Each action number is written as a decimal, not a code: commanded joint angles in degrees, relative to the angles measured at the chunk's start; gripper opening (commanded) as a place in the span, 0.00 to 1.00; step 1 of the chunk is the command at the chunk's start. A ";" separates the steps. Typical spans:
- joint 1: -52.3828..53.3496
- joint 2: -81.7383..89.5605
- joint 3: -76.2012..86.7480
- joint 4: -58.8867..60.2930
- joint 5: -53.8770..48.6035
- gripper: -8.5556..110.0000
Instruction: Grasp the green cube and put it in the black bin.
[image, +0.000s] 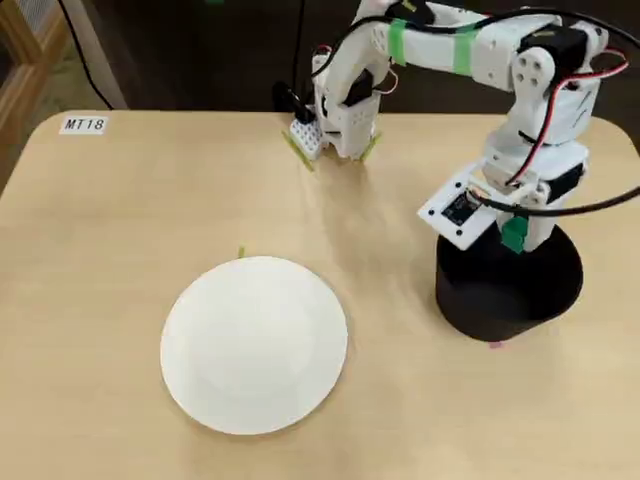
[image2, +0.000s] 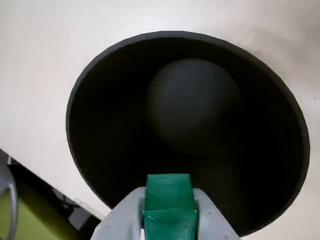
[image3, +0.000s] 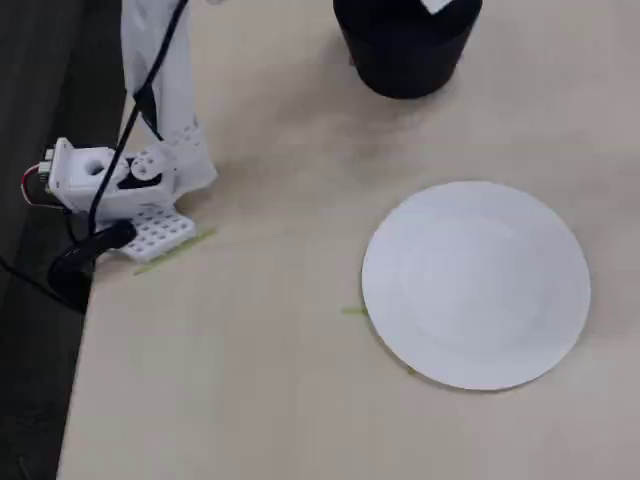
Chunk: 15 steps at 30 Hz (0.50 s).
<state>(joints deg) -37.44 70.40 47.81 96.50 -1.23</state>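
Your end effector (image2: 169, 220) is gripping the green cube (image2: 169, 200), its two pale fingers (image2: 122, 212) pressing against the cube's left and right sides in the wrist view. It is hanging directly over the open mouth of the black bin (image2: 100, 150), so the cube is sitting between the fingertips with the bin's dark floor below it. In a fixed view, the white plate (image: 255, 345) is lying on the table (image: 120, 220) well apart to the end effector's right.

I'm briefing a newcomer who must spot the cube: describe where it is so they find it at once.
Find the wooden table, then the black bin beside the white plate. In the wrist view the cube sits clamped in the tool above the bin's mouth, the only bright green block there.
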 joint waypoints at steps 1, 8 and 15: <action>-0.53 0.35 -0.18 -0.62 -0.26 0.07; -0.53 1.32 -0.18 -0.70 -0.79 0.21; -0.18 2.72 -0.26 -0.44 0.97 0.20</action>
<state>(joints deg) -37.44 70.05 47.81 96.33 -1.05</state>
